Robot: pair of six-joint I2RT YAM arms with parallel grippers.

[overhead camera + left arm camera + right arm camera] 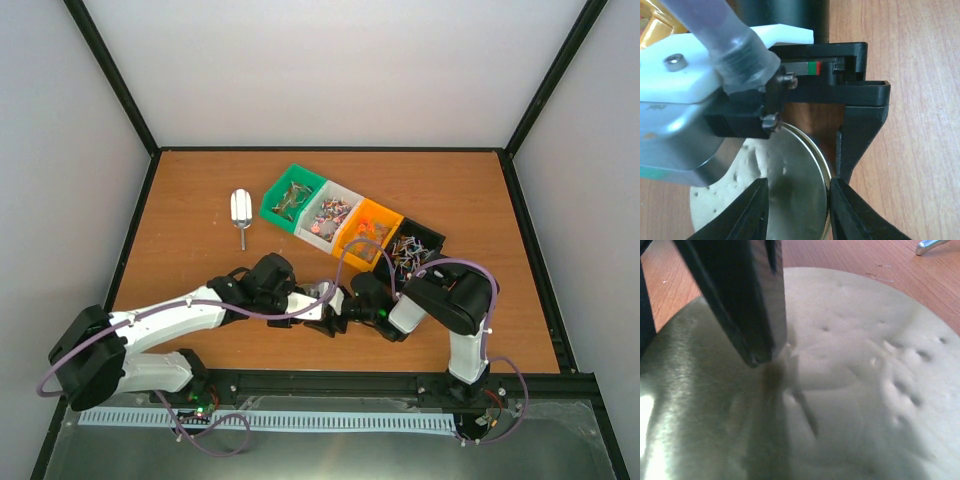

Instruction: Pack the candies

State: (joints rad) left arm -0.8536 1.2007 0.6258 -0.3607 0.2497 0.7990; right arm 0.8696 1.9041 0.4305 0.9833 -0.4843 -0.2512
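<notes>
The candies lie in four bins: brownish-gold in the green bin (290,198), pink-red in the white bin (328,216), orange-mixed in the orange bin (368,232), and multicoloured sticks in the black bin (410,250). Both grippers meet near the table's front, just in front of the bins. My left gripper (326,303) (797,210) is closing on a round metal lid (795,185) with a gold rim. The lid has a dimpled top and lies over a round container (735,185) (875,370). My right gripper (350,300) holds that container. One of its fingers (860,135) is against the rim and the other is hidden.
A metal scoop (240,210) lies on the wooden table (480,200) left of the green bin. Its tip shows in the right wrist view (932,245). Black frame posts and white walls enclose the table.
</notes>
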